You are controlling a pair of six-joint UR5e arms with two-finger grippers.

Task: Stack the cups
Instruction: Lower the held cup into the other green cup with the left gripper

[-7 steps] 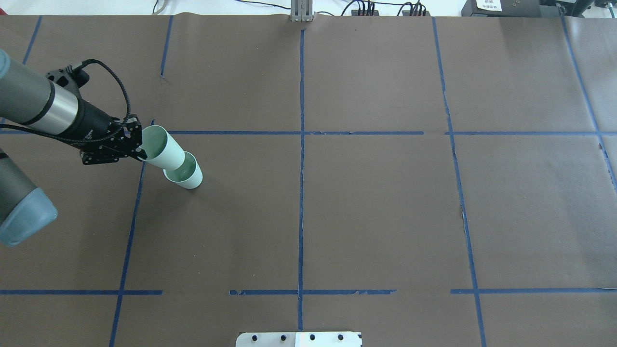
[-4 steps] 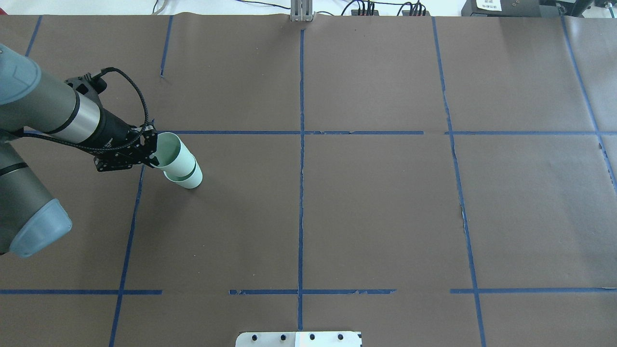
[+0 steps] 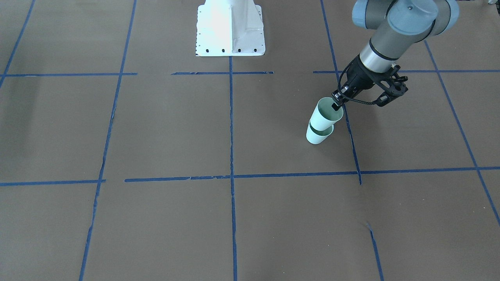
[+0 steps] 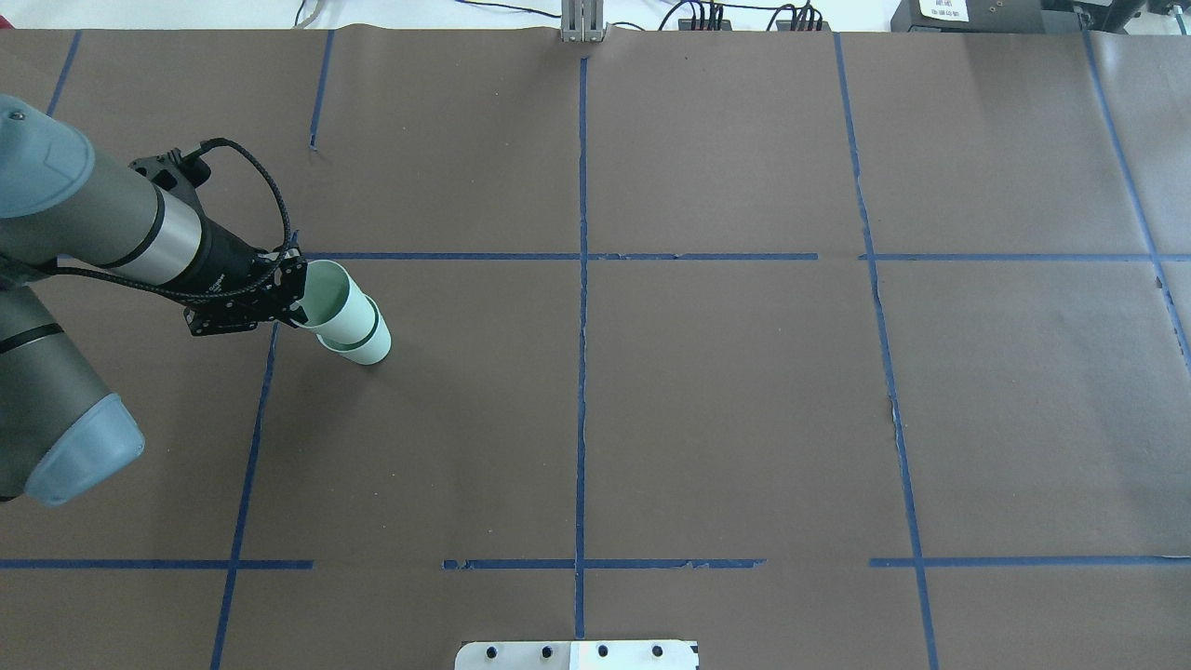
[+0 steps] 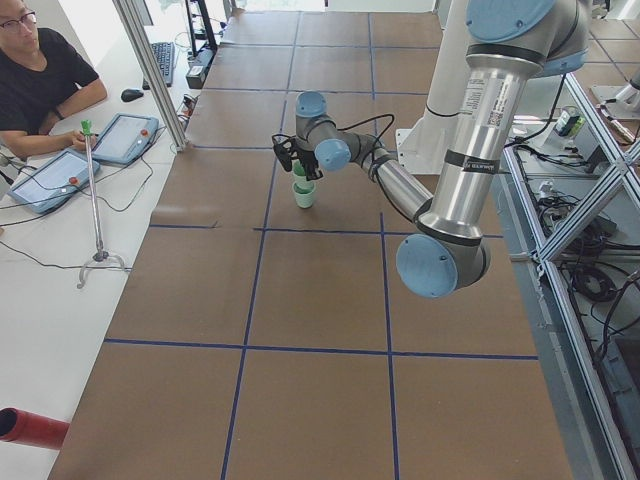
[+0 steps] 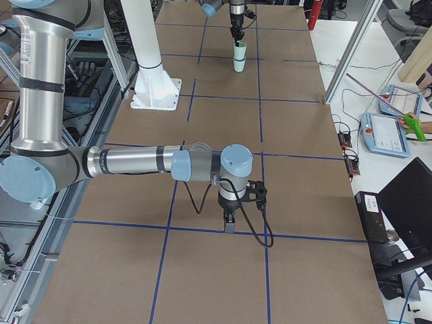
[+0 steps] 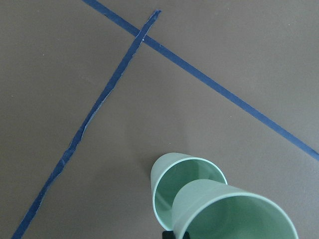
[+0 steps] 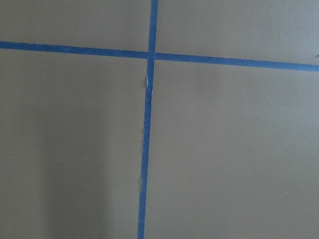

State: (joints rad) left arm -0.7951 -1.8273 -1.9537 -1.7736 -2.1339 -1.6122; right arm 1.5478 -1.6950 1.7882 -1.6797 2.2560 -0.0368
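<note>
Two pale mint-green cups stand on the brown table cover at the robot's left. The lower cup [image 4: 372, 350] [image 3: 318, 137] rests upright on the table. The upper cup [image 4: 341, 305] [image 3: 326, 116] sits tilted, its base inside the lower cup's mouth. My left gripper [image 4: 298, 313] [image 3: 336, 104] is shut on the upper cup's rim on the robot-side edge. The left wrist view shows the upper cup [image 7: 234, 214] overlapping the lower cup [image 7: 167, 186]. My right gripper [image 6: 229, 225] shows only in the exterior right view, pointing down over bare table; I cannot tell whether it is open or shut.
Blue tape lines [image 4: 582, 279] divide the brown cover into squares. The robot's white base plate [image 3: 230, 35] sits at the robot-side edge. A seated person [image 5: 40, 80] and tablets [image 5: 125, 135] are beyond the table's far edge.
My left gripper has moved right and down with the upper cup, and the cup has sunk deeper into the lower cup. The lower cup has stayed in place.
</note>
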